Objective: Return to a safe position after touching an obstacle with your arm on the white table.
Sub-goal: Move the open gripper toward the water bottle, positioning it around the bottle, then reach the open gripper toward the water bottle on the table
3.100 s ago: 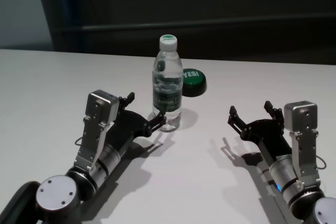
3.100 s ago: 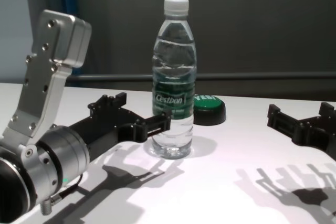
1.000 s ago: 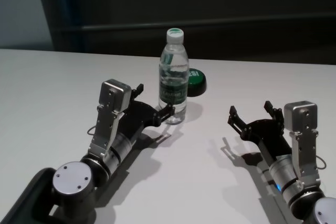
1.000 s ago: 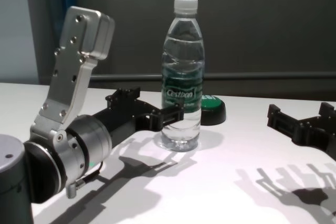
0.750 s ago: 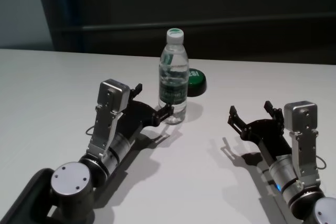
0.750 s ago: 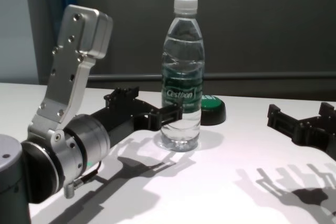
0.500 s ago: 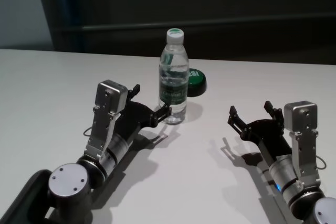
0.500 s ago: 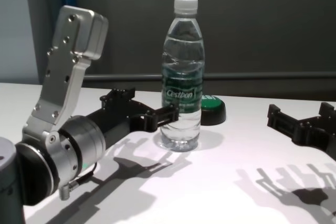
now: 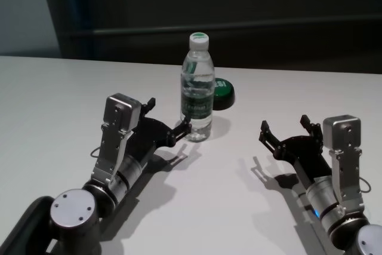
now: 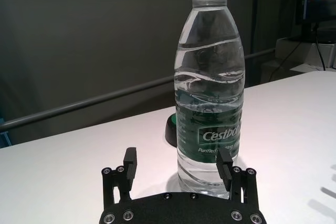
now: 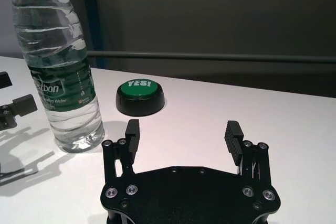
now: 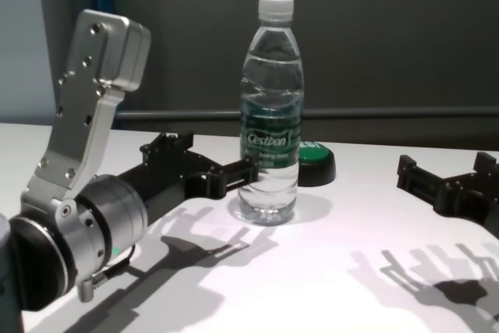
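Observation:
The clear water bottle (image 9: pixel 197 88) with a white cap and a green label stands upright on the white table (image 9: pixel 59 88), near its middle. My left gripper (image 9: pixel 168 115) is open and empty, low over the table just in front-left of the bottle. One fingertip (image 12: pixel 248 168) lies by the bottle's (image 12: pixel 270 115) lower left side; I cannot tell if they touch. In the left wrist view the bottle (image 10: pixel 210 87) stands just beyond one finger of the open gripper (image 10: pixel 177 157). My right gripper (image 9: pixel 284 123) is open and empty, parked to the right.
A low black puck with a green top (image 9: pixel 222 92) sits just behind and right of the bottle; it also shows in the right wrist view (image 11: pixel 140 95). A dark wall and rail run behind the table's far edge.
My left arm has drawn back toward me and to the left over the last second. The bottle stays upright where it was pushed, farther back than three seconds ago. The right arm has not moved.

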